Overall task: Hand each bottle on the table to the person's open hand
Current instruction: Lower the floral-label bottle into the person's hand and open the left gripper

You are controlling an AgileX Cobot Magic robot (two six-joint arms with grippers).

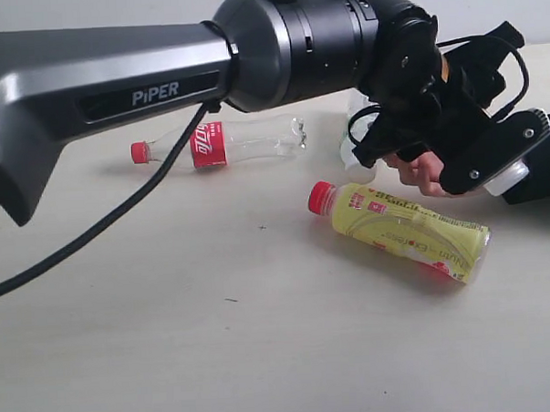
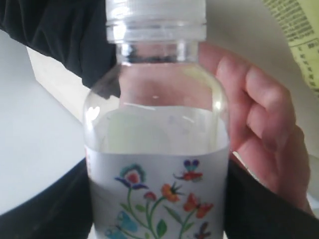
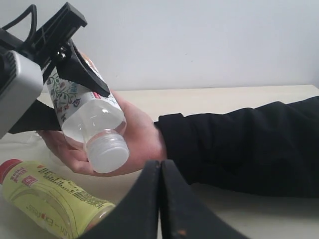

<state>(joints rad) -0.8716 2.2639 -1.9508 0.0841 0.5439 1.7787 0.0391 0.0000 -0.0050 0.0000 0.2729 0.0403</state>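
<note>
My left gripper (image 1: 477,133) is shut on the white floral-labelled bottle (image 2: 157,149), its black fingers (image 2: 47,214) pressing the label on both sides. The bottle (image 3: 84,114) hangs tilted, white cap downward, just over the palm of the person's open hand (image 3: 134,134). The hand's fingers (image 2: 264,124) curl beside the bottle; whether they touch it I cannot tell. The yellow bottle with a red cap (image 1: 399,230) lies on the table (image 1: 171,338) in front of the hand (image 1: 421,172). A clear red-labelled bottle (image 1: 227,142) lies further back. My right gripper (image 3: 160,167) is shut and empty, well above the table.
The person's black sleeve (image 3: 239,144) lies across the table on the right. My left arm (image 1: 160,83) and its cable (image 1: 120,213) cross above the back left. A pale clear object (image 1: 356,148) shows partly behind the left gripper.
</note>
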